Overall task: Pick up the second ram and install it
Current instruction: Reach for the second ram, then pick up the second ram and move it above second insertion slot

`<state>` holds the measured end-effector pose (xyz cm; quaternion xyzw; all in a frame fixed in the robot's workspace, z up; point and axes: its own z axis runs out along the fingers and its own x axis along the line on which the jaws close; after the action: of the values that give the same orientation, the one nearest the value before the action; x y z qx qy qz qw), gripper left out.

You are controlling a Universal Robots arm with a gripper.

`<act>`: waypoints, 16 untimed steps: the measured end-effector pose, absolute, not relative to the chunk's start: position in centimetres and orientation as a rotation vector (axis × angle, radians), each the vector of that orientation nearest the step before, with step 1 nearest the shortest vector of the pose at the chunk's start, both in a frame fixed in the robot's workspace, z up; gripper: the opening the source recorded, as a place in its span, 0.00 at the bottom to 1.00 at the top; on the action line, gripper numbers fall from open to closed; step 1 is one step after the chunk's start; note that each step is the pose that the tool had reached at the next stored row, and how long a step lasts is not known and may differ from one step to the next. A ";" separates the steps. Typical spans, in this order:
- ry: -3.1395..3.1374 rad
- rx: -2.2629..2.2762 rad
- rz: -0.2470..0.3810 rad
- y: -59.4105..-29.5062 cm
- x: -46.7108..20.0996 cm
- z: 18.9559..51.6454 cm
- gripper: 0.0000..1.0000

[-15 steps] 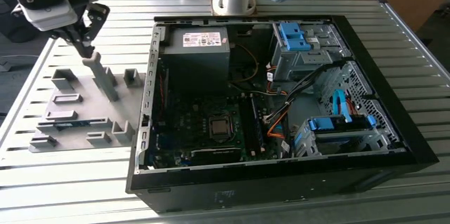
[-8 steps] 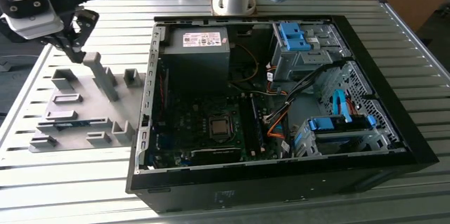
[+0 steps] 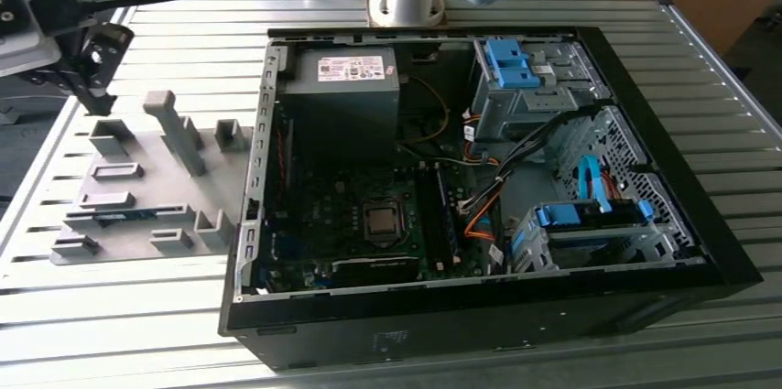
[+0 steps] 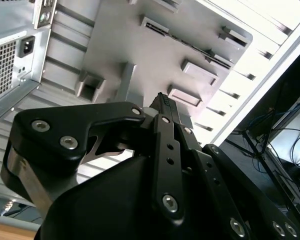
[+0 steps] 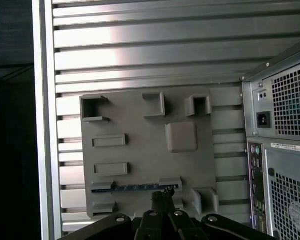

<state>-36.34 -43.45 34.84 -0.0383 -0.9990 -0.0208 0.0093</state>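
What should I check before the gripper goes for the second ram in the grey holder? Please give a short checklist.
1. Second ram lying in the grey holder: ok.
2. Gripper empty: ok.
3. Gripper open for grasping: not ok, it looks shut.
4. Gripper lined up over the ram: cannot tell.
5. Computer case open on its upper side: ok.
6. Free slot on the motherboard: cannot tell.

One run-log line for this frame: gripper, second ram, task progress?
gripper: jaws shut, empty, above grey holder tray | second ram: lying in tray slot, not yet picked | computer case: open, beside tray
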 end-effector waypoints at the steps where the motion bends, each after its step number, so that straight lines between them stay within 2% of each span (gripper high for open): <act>1: -3.120 -0.120 -0.065 -43.5 -36.8 34.8 0.11; 16: -3.120 -0.120 -0.065 -43.6 -39.0 34.6 0.11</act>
<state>-38.98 -43.61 34.59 -0.0383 -0.9990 -0.0208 0.0094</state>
